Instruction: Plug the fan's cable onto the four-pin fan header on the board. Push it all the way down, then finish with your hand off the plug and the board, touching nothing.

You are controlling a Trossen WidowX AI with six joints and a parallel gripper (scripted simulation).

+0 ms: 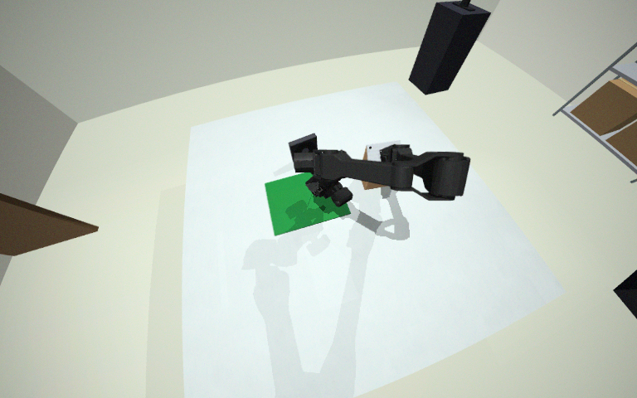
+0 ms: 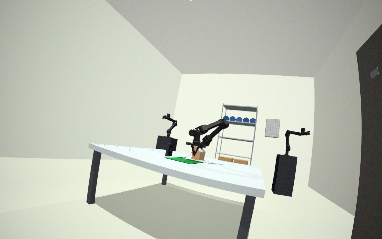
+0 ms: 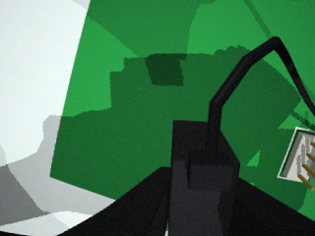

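Note:
My gripper (image 2: 195, 154) (image 3: 193, 179) is shut on the fan cable's black plug (image 3: 201, 169), a finger on each side of it. The plug appears a little above the green board (image 1: 285, 199) (image 2: 175, 160) (image 3: 81, 103). The black cable (image 3: 230, 75) arches up from the plug and off to the right. The white-rimmed header (image 3: 290, 162) with brass-coloured pins is on the board at the right edge of the wrist view, apart from the plug and partly cut off. The fan (image 1: 302, 144) (image 2: 168, 150) stands at the board's far edge. In the top view the arm hides the plug.
A brown box (image 1: 371, 182) (image 2: 198, 156) with a white top stands beside the board, close to the gripper and under the arm in the top view. All of this is on a white table (image 1: 225, 290) (image 2: 141, 159). Black pedestals (image 1: 446, 51) (image 2: 284, 174) stand beyond the table.

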